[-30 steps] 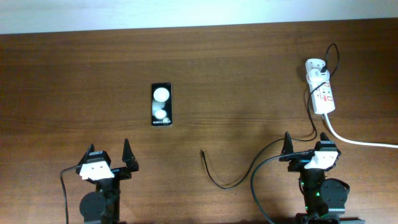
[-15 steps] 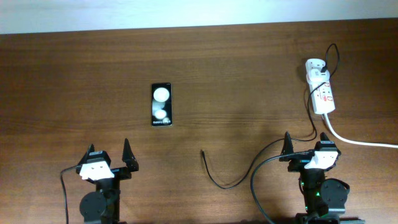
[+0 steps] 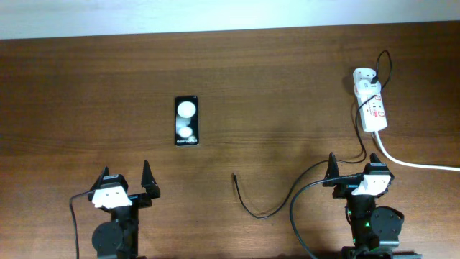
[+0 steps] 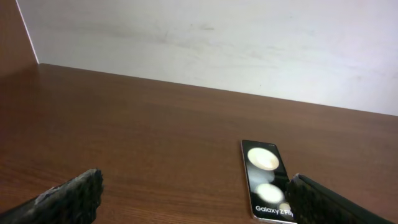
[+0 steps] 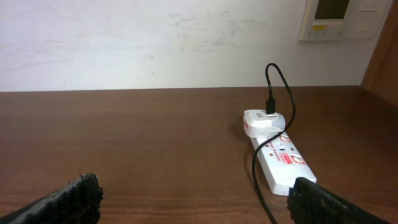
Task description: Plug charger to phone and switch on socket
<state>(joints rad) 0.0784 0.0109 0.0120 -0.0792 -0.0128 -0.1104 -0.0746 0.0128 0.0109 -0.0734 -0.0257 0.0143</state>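
Step 1 pending: left claw (image 3: 126,173) and right claw (image 3: 353,168) idling wide, empty. Next: gripping charger (image 3: 237,187) tip, lying right of phone (image 3: 187,121).

Bright, even light from above fills all three views, and two round white spots sit on the phone (image 3: 187,121). The table (image 3: 273,79) shows a soft sheen with only faint shadows; in both wrist views the near fingertips (image 4: 68,199) look dark and blurred.
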